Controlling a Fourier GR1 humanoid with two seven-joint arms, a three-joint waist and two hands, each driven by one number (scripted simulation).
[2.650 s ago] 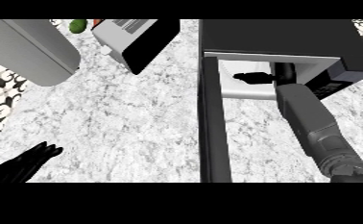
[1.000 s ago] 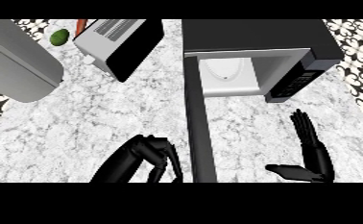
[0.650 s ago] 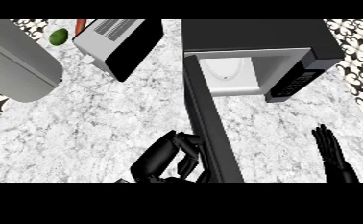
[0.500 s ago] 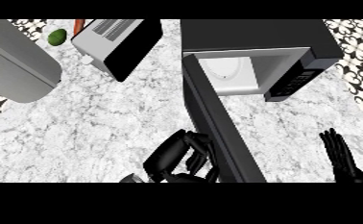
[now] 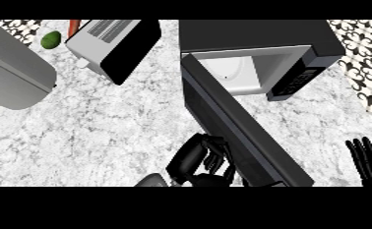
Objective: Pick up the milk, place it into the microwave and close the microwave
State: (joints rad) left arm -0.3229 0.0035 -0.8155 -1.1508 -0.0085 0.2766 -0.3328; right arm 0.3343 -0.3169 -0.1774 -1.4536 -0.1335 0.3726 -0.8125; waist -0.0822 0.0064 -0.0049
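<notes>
At four o'clock the edge cuts the right hand (image 5: 359,156); only its fingers show. The microwave door (image 5: 240,125) is cut off at five.

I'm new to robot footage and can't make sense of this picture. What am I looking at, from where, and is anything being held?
This is one view, from the robot's head, looking steeply down at a marble counter. The black shape low in the middle is its left robot hand, against the outer face of the door of the microwave, which stands partly open. A white shape inside is probably the milk. The right robot hand rests open at the right edge, holding nothing. At the upper left lie a toaster, a green fruit, an orange thing and a grey object.
</notes>
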